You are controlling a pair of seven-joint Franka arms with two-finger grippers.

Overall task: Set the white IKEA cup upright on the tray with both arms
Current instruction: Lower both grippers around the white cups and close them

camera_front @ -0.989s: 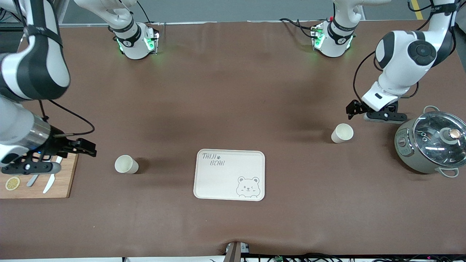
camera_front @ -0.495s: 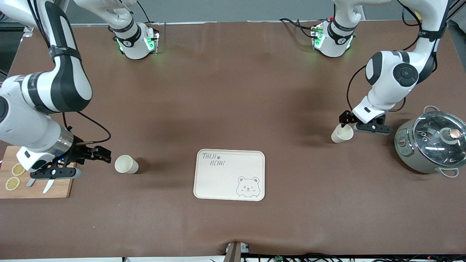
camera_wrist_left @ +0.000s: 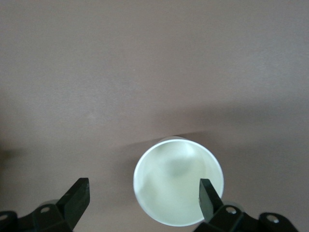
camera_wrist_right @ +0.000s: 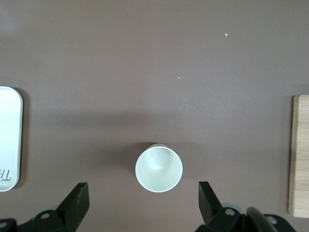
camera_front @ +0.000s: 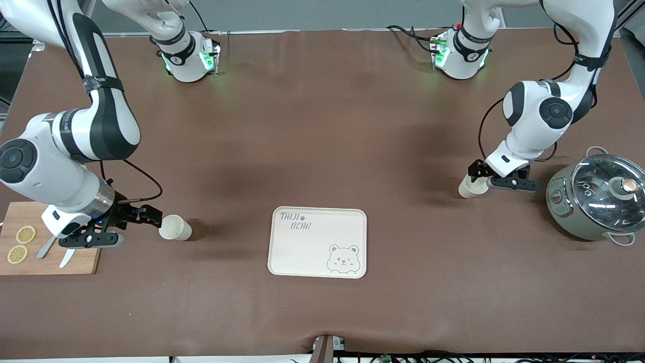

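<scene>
The cream tray [camera_front: 312,252] with the bear drawing lies at the table's middle, and its edge shows in the right wrist view [camera_wrist_right: 9,140]. One white cup [camera_front: 175,228] stands mouth up toward the right arm's end. My right gripper [camera_front: 151,217] is open well above it and to its side, and the cup [camera_wrist_right: 159,169] sits clear of the fingers [camera_wrist_right: 143,195]. A second white cup [camera_front: 468,189] stands toward the left arm's end. My left gripper [camera_front: 476,170] is open low over it. One fingertip [camera_wrist_left: 207,193] overlaps the cup's rim [camera_wrist_left: 178,186], and the cup is off-centre between the fingers [camera_wrist_left: 142,193].
A wooden cutting board [camera_front: 80,262] with lemon slices [camera_front: 20,242] and a knife [camera_front: 65,257] lies at the right arm's end, under that arm; its edge shows in the right wrist view [camera_wrist_right: 300,154]. A grey pot with a glass lid [camera_front: 599,196] stands beside the left gripper.
Both arms have swung in and come down. The right gripper moved off the cutting board to the first cup. The left gripper dropped onto the second cup.
</scene>
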